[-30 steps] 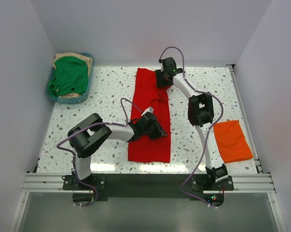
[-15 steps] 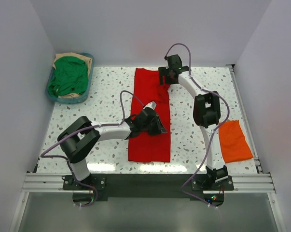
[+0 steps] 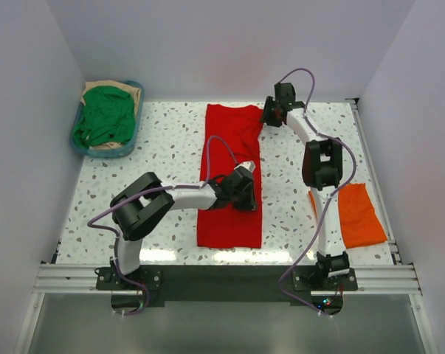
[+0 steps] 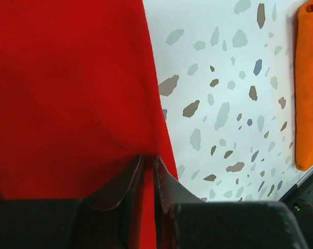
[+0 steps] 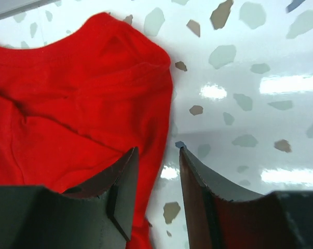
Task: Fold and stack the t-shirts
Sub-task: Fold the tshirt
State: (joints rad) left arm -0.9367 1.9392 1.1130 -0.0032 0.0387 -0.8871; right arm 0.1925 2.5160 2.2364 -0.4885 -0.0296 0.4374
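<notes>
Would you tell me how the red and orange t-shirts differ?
The red t-shirt is a long central strip; the orange t-shirt is a shorter folded piece at the right. The left gripper and right gripper are at the red one; the orange one lies untouched. Both lie flat.

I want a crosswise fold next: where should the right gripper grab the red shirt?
Probably the red shirt by its far right corner, from the right: that edge lies flat with bare table beside it, and the open right gripper is astride it.
</notes>
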